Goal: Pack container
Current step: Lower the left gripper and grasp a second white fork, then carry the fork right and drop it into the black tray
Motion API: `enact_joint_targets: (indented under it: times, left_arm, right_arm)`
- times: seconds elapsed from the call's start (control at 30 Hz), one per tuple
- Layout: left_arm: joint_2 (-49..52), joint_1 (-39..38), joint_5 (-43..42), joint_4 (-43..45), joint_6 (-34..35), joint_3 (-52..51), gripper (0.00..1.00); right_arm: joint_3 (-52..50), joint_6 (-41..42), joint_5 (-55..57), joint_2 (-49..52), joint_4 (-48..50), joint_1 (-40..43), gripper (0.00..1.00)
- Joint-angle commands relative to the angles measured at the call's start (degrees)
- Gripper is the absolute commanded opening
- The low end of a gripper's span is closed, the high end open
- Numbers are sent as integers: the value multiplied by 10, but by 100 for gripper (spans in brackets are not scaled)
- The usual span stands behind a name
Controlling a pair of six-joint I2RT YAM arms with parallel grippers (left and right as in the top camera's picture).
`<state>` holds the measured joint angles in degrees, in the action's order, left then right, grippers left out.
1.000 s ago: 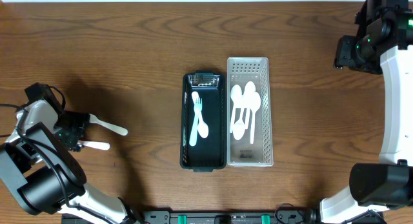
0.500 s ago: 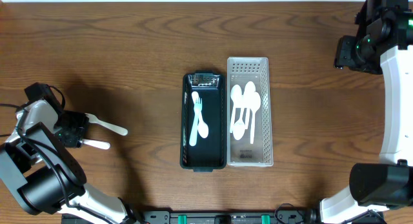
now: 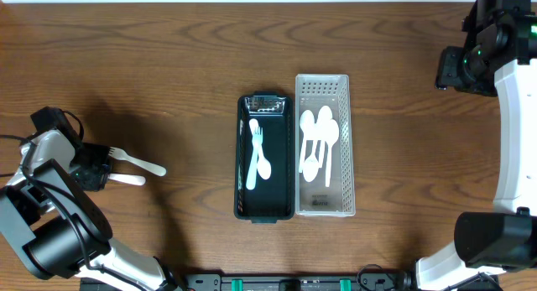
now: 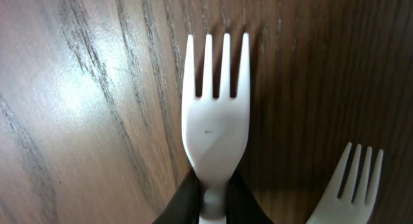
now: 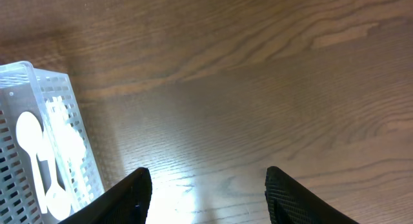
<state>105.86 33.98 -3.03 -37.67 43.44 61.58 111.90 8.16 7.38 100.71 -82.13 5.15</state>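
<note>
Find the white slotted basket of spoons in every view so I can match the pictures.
Overhead: the basket sits right of centre, beside the black tray.
Left wrist: not in it; only a fork and part of another on the wood.
Right wrist: the basket shows at the left edge, cut off by the frame.
Shared landmark: the spoons link overhead and right wrist; the wooden table runs through all three.

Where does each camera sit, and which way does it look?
Overhead: above brown wooden table, looking down on black plastic container and clear perforated basket; left arm, right arm show.
Left wrist: on left arm, facing left hand shut on white plastic fork.
Right wrist: on right arm, facing table; open right hand shows.
Shared: basket, in overhead and right wrist.
</note>
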Motion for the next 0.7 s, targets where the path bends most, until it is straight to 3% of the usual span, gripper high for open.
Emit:
enact_joint_targets:
  times: [0.0, 0.27, 0.43, 0.67]
  left_arm:
    - [31, 1, 10, 0, -9, -16, 6]
    - [-96, -64, 10, -88, -108, 68, 6]
    - [-213, -183, 9, -136, -159, 155, 6]
    - [-272, -395, 8, -134, -139, 211, 6]
  right_arm:
    - [0, -10, 8, -3, 1, 2, 60]
    - [0, -10, 8, -3, 1, 2, 59]
    - [0, -10, 8, -3, 1, 2, 60]
    - [0, -10, 8, -3, 0, 2, 60]
